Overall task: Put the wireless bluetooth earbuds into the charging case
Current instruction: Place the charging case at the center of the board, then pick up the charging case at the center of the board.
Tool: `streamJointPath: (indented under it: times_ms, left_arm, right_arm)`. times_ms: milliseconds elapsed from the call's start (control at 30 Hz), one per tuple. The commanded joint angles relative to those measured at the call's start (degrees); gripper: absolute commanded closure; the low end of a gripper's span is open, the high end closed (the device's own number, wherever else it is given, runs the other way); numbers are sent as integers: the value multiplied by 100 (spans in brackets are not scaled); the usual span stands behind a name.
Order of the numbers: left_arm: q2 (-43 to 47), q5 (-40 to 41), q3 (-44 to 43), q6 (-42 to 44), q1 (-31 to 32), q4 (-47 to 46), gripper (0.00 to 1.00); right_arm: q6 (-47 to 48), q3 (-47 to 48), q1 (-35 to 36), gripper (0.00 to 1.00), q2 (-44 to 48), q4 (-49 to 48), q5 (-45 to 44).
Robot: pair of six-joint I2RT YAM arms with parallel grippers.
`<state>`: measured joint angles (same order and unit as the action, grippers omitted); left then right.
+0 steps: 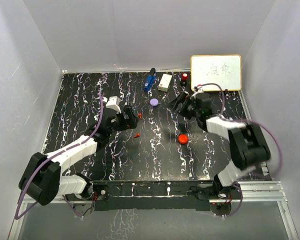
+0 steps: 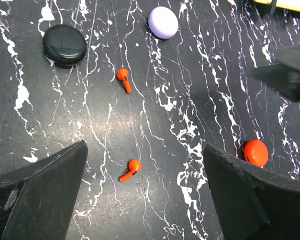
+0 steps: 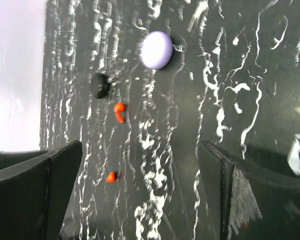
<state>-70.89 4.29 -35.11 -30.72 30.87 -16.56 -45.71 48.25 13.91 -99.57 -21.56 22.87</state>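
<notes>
The left gripper (image 2: 145, 149) and right gripper (image 3: 140, 145) are both standing wide, holding nothing, above the marbled table (image 1: 75, 95). One red earbud (image 2: 124, 79) is lying loose on it near the black case (image 2: 65, 45) and purple case (image 2: 163, 22), a second earbud (image 2: 131, 170) left of the red case (image 2: 255, 152). The whiteboard (image 1: 216, 72) is bearing handwriting, possibly two characters, too faint to read.

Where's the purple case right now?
Top view: purple case sits centrally toward the back, just in front of the blue gadget, behind the red case.
</notes>
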Motion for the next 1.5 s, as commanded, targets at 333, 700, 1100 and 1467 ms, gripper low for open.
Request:
streamJointPath:
  times_ms: [333,700,1100,1467]
  left_arm:
    - [-1927,-534,-1662,-55,1460,477,4]
    - [-3432,589,-3106,613,2722,1356,5]
    - [-4624,1479,-4581,792,3182,2283,1]
    - [-4906,1270,-4500,1159,3275,1687,1]
  right_arm:
    - [1261,-1424,182,7,3721,2608,-1941]
    - [884,-1258,-123,2,4138,3030,-2885]
    - [643,-1042,-1475,2,4284,2855,-2003]
    - [728,-1190,-1672,2,4278,2706,-1640]
